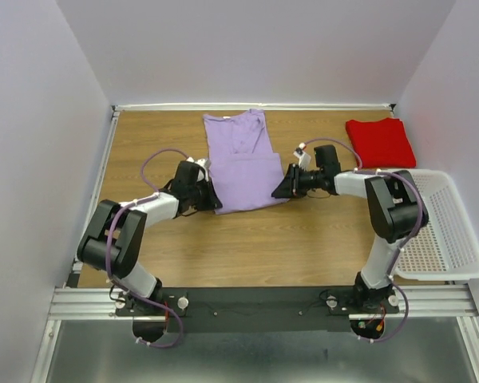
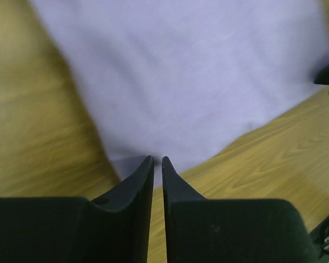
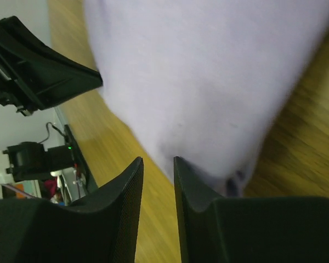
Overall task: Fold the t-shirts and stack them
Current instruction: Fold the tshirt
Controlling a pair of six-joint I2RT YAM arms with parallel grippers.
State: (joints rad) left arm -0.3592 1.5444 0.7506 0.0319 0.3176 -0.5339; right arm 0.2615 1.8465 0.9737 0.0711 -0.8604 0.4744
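- Overhead view: lavender t-shirt (image 1: 241,163) lies flat on the table (image 1: 263,247), narrowed to a long strip, its near half looking doubled. Judgement: the fold is partly made, not finished.
- Red t-shirt (image 1: 379,142) sits well to the right of the lavender t-shirt, already a compact folded square. It probably serves as the base of the stack. White basket (image 1: 455,231) stands farther right, untouched.
- Left gripper (image 1: 212,199) is at the lavender t-shirt's near left corner and right gripper (image 1: 279,190) at its near right edge. The matched stations suit lifting the near hem evenly for a fold.
- Left wrist view: left gripper (image 2: 158,160) shows only a sliver between its fingers, the tips meeting the hem of the lavender t-shirt (image 2: 197,76). Whether cloth is pinched there cannot be told.
- Right wrist view: right gripper (image 3: 158,161) stands slightly parted, bare wood showing through the gap. The corner of the lavender t-shirt (image 3: 208,76) lies just beside one finger, not between the two, so nothing is held.
- Risk, as judged: a one-sided grip would skew the fold.
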